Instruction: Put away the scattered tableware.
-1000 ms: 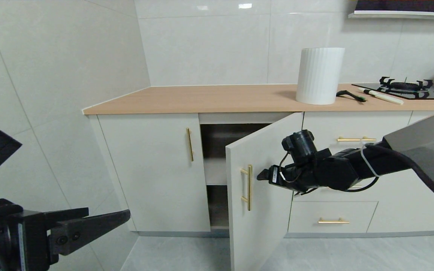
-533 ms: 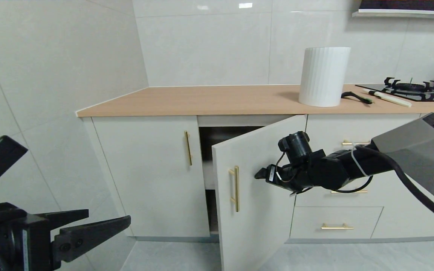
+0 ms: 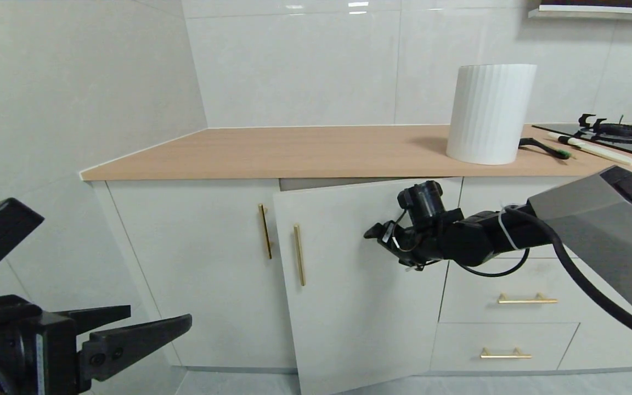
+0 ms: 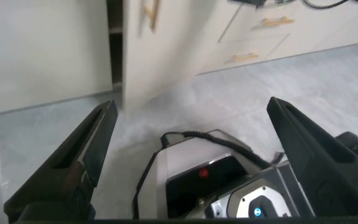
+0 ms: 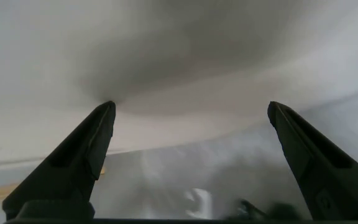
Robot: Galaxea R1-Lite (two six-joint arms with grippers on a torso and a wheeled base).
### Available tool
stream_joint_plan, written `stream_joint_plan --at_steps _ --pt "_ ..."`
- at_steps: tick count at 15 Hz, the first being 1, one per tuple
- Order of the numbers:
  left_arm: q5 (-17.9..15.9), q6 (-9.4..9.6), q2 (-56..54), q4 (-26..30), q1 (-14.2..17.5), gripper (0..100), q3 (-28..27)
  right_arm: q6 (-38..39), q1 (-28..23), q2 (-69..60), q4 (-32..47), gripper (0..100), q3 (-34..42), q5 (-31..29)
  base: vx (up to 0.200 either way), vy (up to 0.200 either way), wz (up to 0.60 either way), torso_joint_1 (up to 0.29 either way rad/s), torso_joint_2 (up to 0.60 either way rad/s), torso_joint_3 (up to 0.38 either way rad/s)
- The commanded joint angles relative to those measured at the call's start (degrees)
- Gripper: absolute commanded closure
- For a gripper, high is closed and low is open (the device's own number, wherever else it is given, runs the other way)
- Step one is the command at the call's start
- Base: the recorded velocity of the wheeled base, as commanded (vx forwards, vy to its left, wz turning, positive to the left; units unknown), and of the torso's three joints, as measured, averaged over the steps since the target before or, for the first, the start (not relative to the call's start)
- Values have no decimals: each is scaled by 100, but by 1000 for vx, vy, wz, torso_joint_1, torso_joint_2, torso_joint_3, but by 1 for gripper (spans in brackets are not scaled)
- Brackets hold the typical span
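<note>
My right end effector (image 3: 376,235) has its fingers spread wide and grips nothing; it sits right at the face of the cabinet door (image 3: 360,307), high on the panel's right part, though I cannot tell whether a fingertip is actually touching; the door stands slightly ajar, its gold handle (image 3: 299,255) just beside the handle of the neighbouring door on the left.

I judge the main risk to be a slip; the panel is smooth and I am on its hinge side, where a push has little leverage, so the fingertips could skate sideways towards the drawer fronts on the right; too hard a shove could slam the door and make it bounce open again; a spread finger could also catch in the seam at the door's right edge.

The tableware is not near this end effector; a black-handled utensil (image 3: 543,148) and a cream-handled knife (image 3: 590,149) lie on the table (image 3: 294,151) at the far right, just right of the white ribbed holder (image 3: 490,112) and beside the stove (image 3: 618,129); both are above and to the right of my right end effector, well apart from it.

My left end effector (image 3: 159,315) hangs low at the near left, open and empty, farther from them.
</note>
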Motion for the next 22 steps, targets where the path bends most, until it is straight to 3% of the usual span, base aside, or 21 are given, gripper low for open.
stream_joint_plan --at_steps 1,6,15,17,20,22 --pt "-4 -3 -11 -1 -11 0 -1 233 9 152 24 0 -268 -17 0 0 0 0 0 0" --pt "5 -3 -11 -1 -2 0 -1 549 -97 644 33 0 -910 -738 0 0 0 0 0 0" --pt "5 -3 -11 -1 -2 0 -1 769 -264 644 86 0 -1112 -870 0 0 0 0 0 0" --pt "5 -3 -28 -1 -2 0 -1 707 -167 11 420 0 -558 -729 0 0 0 0 0 0" --pt "14 14 -134 -10 -2 0 -1 -22 0 -1298 420 0 549 -334 0 0 0 0 0 0" --pt "22 14 -389 -1 -2 0 -1 -497 88 -2335 420 0 1332 -421 0 0 0 0 0 0"
